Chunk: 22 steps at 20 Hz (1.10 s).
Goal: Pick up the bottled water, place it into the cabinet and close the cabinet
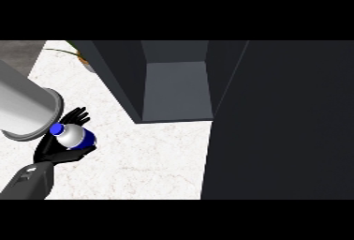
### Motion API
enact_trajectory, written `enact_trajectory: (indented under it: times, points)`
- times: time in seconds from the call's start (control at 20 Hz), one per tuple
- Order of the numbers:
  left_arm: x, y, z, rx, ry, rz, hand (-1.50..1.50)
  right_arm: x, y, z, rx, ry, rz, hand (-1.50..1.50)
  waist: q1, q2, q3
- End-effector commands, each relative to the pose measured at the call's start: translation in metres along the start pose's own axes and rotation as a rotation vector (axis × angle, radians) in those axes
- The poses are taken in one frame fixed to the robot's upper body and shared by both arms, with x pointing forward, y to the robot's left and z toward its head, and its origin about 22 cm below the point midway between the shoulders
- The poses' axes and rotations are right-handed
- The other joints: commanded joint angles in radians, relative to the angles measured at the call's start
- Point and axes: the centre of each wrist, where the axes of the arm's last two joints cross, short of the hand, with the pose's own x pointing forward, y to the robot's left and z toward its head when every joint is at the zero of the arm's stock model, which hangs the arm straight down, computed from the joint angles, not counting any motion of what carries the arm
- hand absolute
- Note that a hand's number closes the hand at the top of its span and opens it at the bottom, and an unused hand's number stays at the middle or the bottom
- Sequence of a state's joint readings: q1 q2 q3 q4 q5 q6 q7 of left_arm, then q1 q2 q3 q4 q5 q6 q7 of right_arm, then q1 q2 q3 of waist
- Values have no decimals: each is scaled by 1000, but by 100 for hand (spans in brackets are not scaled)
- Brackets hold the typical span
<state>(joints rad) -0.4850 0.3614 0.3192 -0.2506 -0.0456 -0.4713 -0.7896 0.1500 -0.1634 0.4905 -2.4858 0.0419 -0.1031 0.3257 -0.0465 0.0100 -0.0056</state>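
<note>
At lower left of the frame, the left hand (61,152) is open around the bottled water (74,136), which is standing on the white counter (152,154). Up centre, the dark cabinet (176,89) is standing open, its door (283,122) filling the right side. A grey cylinder (24,108) is standing at the upper left.

Left hand (61,149) low at left edge — fingers open around the bottle, not yet gripping.
</note>
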Motion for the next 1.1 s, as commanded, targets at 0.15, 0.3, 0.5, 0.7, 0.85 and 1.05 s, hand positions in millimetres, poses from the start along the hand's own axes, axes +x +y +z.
enact_trajectory:
  times: [0.15, 0.3, 0.5, 0.7, 0.85, 1.05]
  points:
    - [1, -6, -7, -154, -87, 148, 150, 27, 0, 6, -21, -52, 18, -150, 12, -3, 0]
    - [-4, -28, -16, -234, -133, 5, 150, 7, 0, 1, -18, -33, 27, -150, 8, -2, 1]
    - [7, -18, -17, -240, -252, -124, 150, 17, -1, 2, -30, -8, 22, -150, 26, -6, 2]
    - [-11, -47, -18, -167, -325, -155, 150, 16, 0, 14, -23, -6, 33, -150, 20, -10, 4]
    - [-33, -103, -22, -57, -334, -149, 150, 17, -5, 4, -44, -9, 32, -150, 40, -12, 5]
    - [-35, -158, -32, 40, -341, -119, 150, 14, 0, 4, -43, 5, 37, -150, 48, -21, 6]
